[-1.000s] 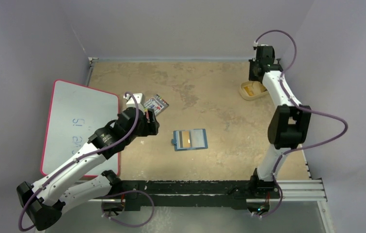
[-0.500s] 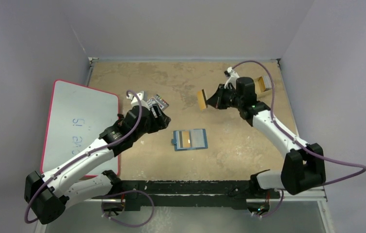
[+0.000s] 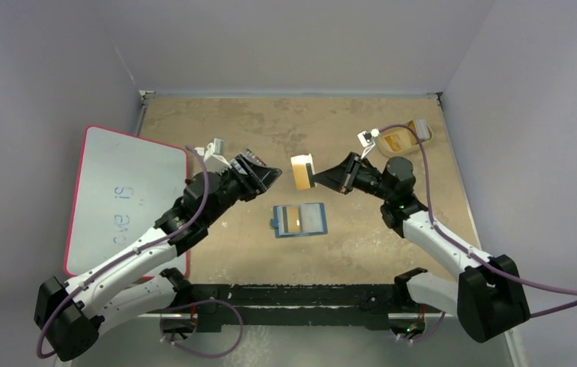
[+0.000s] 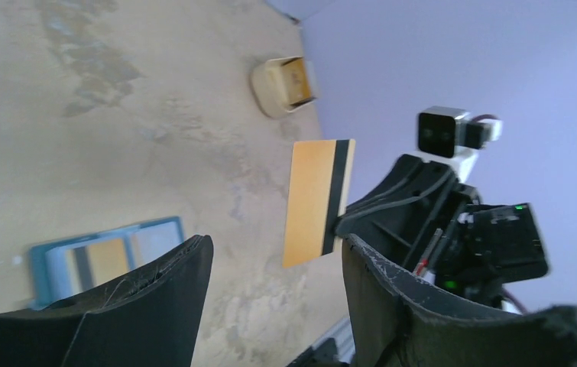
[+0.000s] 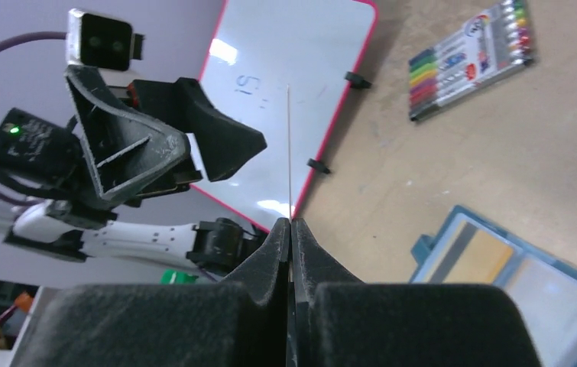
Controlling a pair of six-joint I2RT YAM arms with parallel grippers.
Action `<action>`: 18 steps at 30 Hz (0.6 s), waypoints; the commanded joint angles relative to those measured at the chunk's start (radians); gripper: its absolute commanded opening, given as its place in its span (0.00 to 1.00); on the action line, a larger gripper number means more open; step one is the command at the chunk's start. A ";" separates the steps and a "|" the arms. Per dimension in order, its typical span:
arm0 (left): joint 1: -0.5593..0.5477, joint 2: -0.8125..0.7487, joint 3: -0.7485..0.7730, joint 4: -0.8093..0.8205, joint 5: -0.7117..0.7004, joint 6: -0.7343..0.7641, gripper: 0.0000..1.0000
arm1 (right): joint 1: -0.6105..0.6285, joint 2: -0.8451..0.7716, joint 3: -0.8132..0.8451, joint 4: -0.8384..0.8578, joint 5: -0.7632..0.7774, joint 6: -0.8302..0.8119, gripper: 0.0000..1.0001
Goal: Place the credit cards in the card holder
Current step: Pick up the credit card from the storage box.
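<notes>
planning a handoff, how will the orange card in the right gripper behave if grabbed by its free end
Probably stiff: the orange card juts straight from the right gripper without sagging. Likely light: a pinch on one edge holds it. Edge-on it looks hairline thin, so a shallow grip may let it pivot.

Right wrist view: the orange credit card [image 5: 290,153] is edge-on, so it's just a thin line and the face is unreadable. The card holder [image 5: 568,302] runs off the bottom-right edge. From above, the marker pack [image 3: 247,154] is mostly hidden behind the left end effector [image 3: 268,170] — and what's in the tray [image 3: 425,131] is too small to tell.
</notes>
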 commanded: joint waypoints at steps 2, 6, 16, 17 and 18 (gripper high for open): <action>-0.001 0.052 0.002 0.275 0.153 -0.052 0.62 | 0.003 -0.021 -0.049 0.391 -0.105 0.242 0.00; -0.001 0.105 -0.005 0.389 0.207 -0.087 0.61 | 0.004 -0.027 -0.069 0.464 -0.135 0.302 0.00; -0.002 0.181 -0.035 0.572 0.279 -0.157 0.16 | 0.005 -0.019 -0.080 0.441 -0.144 0.305 0.00; -0.001 0.183 -0.035 0.565 0.277 -0.158 0.08 | 0.005 -0.016 -0.083 0.437 -0.142 0.302 0.00; -0.002 0.182 -0.034 0.554 0.274 -0.157 0.01 | 0.004 -0.013 -0.087 0.430 -0.142 0.296 0.00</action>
